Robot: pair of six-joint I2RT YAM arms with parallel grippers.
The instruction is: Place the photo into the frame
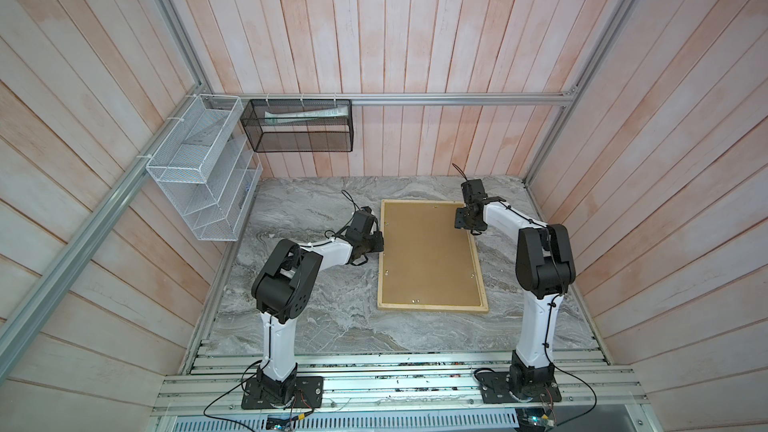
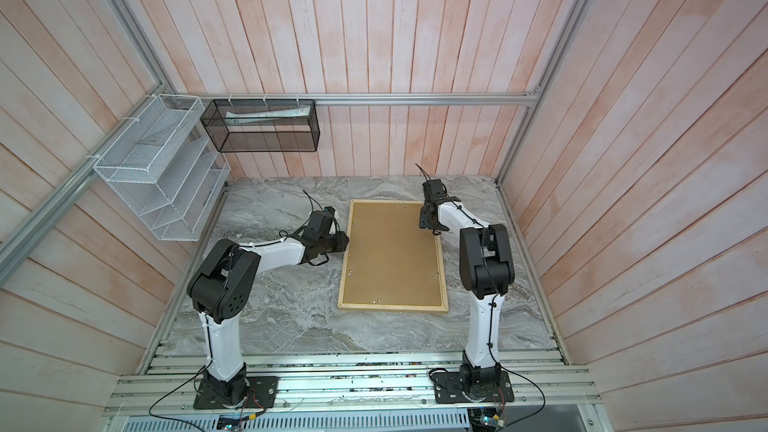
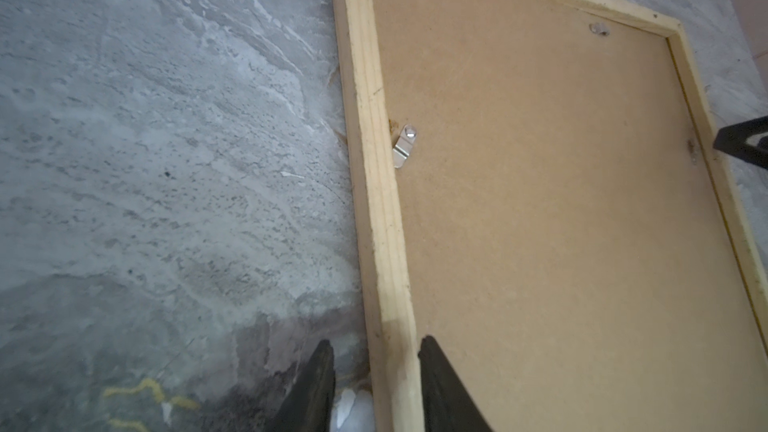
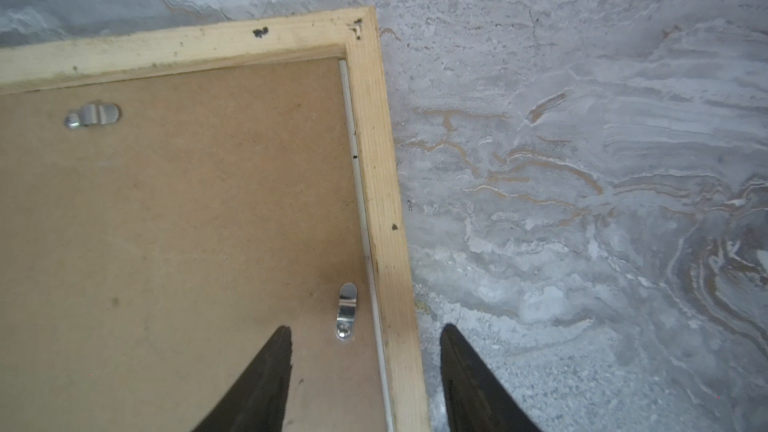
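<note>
Left of centre in a top view, our left gripper (image 1: 380, 248) straddles the left rail of the frame (image 1: 432, 307), fingers parted and clamping nothing, probably to steady it. The frame lies face down mid-picture on the table (image 1: 332, 326) with the backing board (image 1: 428, 251) seated inside, so the photo is hidden; we judge it lies beneath. Near the frame's upper right corner, our right gripper (image 4: 365, 328) spans the rail beside a clip (image 4: 347, 311), fingers spread, gripping nothing.

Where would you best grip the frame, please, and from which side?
Take a long side rail of the frame from straight above, one finger outside on the table, one inside over the backing board. It lies flat, back up, so probably only the thin rails stand proud enough to pinch.
</note>
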